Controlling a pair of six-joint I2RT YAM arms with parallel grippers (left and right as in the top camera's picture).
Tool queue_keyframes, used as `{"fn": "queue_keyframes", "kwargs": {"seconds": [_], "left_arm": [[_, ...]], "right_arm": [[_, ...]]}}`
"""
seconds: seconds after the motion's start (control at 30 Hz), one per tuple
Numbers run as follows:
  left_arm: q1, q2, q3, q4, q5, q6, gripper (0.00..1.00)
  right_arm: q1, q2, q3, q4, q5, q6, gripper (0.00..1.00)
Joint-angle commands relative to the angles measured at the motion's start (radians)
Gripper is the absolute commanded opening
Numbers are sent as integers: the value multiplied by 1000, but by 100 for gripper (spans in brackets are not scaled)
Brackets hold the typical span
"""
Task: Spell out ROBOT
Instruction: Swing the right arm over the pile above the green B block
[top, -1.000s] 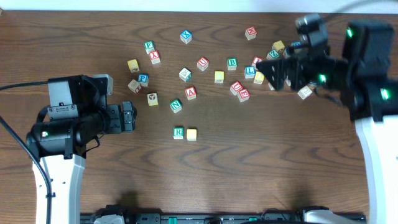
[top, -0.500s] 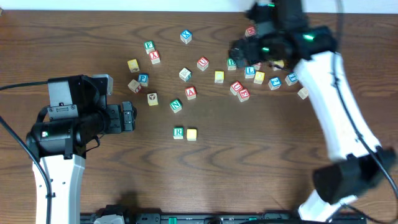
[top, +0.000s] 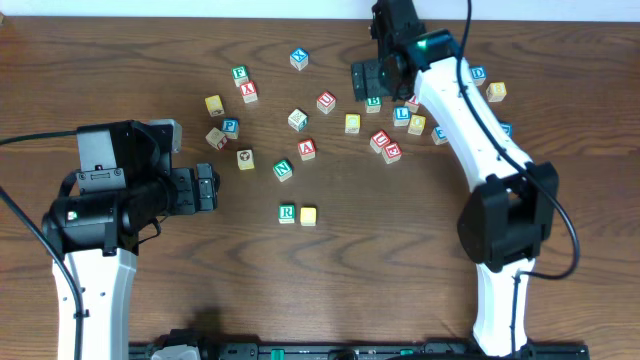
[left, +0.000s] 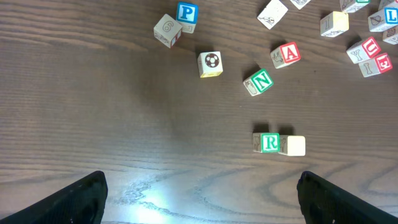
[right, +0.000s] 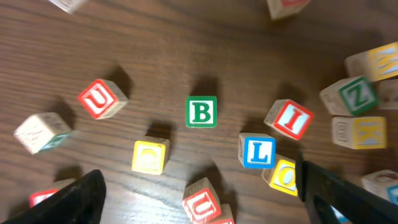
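Observation:
A green R cube (top: 287, 213) (left: 270, 142) lies mid-table with a pale yellow cube (top: 308, 215) (left: 294, 145) touching its right side. The green B cube (top: 373, 101) (right: 201, 111) sits in the far cluster, with a yellow cube (top: 352, 123) (right: 150, 155) and a yellow O cube (right: 285, 175) nearby. My right gripper (top: 365, 85) (right: 199, 208) hovers open over that cluster, just behind the B, holding nothing. My left gripper (top: 207, 188) (left: 200, 208) stands open and empty at the left, well short of the R.
Loose letter cubes surround the B: a red U (right: 102, 98), a blue L (right: 257, 150), a red I (right: 289, 119), a green Z (right: 356, 94) and a second red U (right: 204, 202). A green N (left: 259, 81) and red A (left: 286, 53) lie behind the R.
My right arm has swung from the right side of the table to the far middle, over the cubes around the B. The left arm and the R pair have not moved.

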Motion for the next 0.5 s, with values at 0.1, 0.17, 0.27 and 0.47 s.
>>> {"fn": "queue_keyframes", "kwargs": {"seconds": [0.1, 0.17, 0.27, 0.47], "left_arm": [[4, -2, 13, -2, 15, 13, 96], [4, -2, 13, -2, 15, 13, 96], [4, -2, 13, -2, 15, 13, 96], [4, -2, 13, -2, 15, 13, 96]], "right_arm": [[-11, 77, 19, 25, 2, 55, 89], [-9, 103, 19, 32, 2, 58, 88], [-9, 144, 19, 48, 2, 83, 87], [-7, 183, 19, 78, 2, 95, 85]]}}
